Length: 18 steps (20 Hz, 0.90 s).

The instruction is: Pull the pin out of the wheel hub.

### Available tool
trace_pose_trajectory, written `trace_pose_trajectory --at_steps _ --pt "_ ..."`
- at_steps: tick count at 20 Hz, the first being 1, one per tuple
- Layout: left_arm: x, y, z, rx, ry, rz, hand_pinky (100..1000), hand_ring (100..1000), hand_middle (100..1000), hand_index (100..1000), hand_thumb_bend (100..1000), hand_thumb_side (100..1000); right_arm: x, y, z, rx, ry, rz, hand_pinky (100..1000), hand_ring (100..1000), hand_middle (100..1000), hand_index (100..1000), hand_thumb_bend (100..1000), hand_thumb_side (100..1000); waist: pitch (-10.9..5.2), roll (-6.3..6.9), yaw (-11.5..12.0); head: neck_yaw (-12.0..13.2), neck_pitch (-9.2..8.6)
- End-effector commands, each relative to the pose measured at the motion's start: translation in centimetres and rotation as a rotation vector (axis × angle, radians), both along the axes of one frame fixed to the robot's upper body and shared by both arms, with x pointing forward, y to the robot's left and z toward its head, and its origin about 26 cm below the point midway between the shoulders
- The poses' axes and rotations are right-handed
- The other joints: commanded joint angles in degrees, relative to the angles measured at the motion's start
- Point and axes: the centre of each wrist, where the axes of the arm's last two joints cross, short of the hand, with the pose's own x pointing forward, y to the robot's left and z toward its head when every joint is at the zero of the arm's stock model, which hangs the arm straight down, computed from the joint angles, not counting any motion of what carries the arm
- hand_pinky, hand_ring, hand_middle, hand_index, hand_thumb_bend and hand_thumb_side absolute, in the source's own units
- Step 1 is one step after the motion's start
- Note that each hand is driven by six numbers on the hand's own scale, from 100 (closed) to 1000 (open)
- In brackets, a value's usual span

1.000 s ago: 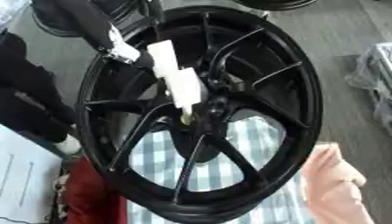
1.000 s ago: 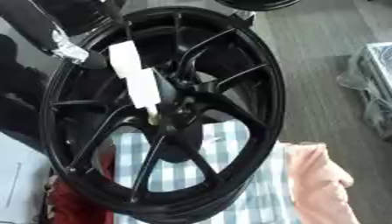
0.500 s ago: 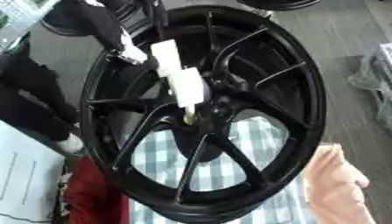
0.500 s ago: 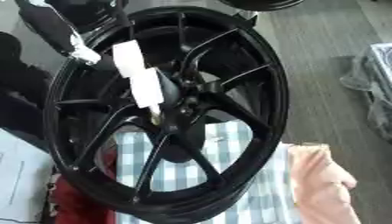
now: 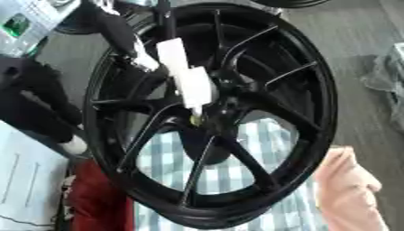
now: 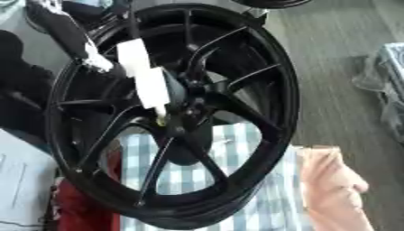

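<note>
A large black spoked wheel (image 5: 300, 90) lies face up, its hub (image 5: 225, 108) near the middle of the left eye view. A white blocky pin (image 5: 185, 74) with a brass-coloured tip (image 5: 195, 120) sticks up and to the left out of the hub. A thin black finger of my left hand reaches down to its upper end. A black arm comes in from the upper left, and my left hand (image 5: 130, 43), black with a white tip, lies against the upper part of the pin. I cannot make out its grip. My right hand shows in neither view.
A blue-and-white checked cloth (image 5: 236, 176) lies under the wheel, a pink cloth (image 5: 347, 189) to its right, a red thing (image 5: 98, 198) and white paper (image 5: 24, 180) at lower left. A black limb-like shape (image 5: 35, 103) with a white end stands left of the rim.
The whole picture has shifted a little, so the camera moved. The pin's tip still sits at the hub and the black hand stays at its upper part.
</note>
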Motion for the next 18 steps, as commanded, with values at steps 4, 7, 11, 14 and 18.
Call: trace_pose_trajectory --at_steps 4,7,11,14,18 --pt "0.11 -0.21 0.89 0.004 -0.037 0.011 907 799 726 711 426 498 0.0 -0.28 0.96 -0.041 -0.01 0.006 729 624 585 816 100 525 -1.4 -0.25 -0.2 0.3 0.24" --pt "0.16 -0.36 0.84 0.002 -0.029 0.019 898 796 704 690 360 538 0.0 -0.27 0.92 -0.042 -0.007 0.007 729 624 585 816 100 525 -1.39 -0.23 -0.2 0.4 0.28" --pt "0.1 -0.63 0.89 0.003 -0.021 0.022 901 796 702 685 326 652 0.01 -0.25 0.89 -0.043 -0.004 0.009 729 623 586 816 100 524 -1.4 -0.2 -0.2 0.6 0.33" --pt "0.09 -0.86 0.86 0.011 -0.021 0.021 898 794 689 657 333 595 0.02 -0.2 0.88 -0.045 -0.001 0.013 729 623 586 815 100 524 -1.39 -0.17 -0.3 0.7 0.41" --pt "0.25 -0.91 0.53 0.03 -0.012 0.023 889 786 661 602 322 456 0.02 -0.21 0.92 -0.043 -0.004 0.011 729 623 586 816 100 524 -1.36 -0.13 -0.4 0.9 0.6"
